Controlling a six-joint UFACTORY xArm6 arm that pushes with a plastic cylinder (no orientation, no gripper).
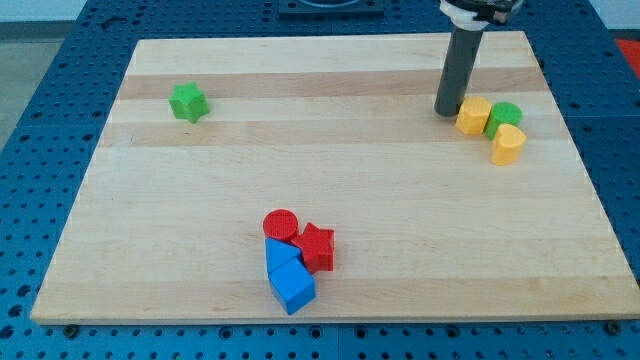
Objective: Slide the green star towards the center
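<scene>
The green star (187, 102) lies on the wooden board (330, 180) near the view's top left, alone. My tip (446, 112) stands at the view's top right, far to the right of the star, right beside the left side of a yellow block (473, 116). A green round block (506, 115) and a second yellow block (508, 145) sit just right of that one.
Near the view's bottom middle a cluster holds a red cylinder (281, 224), a red star (316, 246) and two blue blocks (282, 254) (294, 288). A blue perforated table (40, 120) surrounds the board.
</scene>
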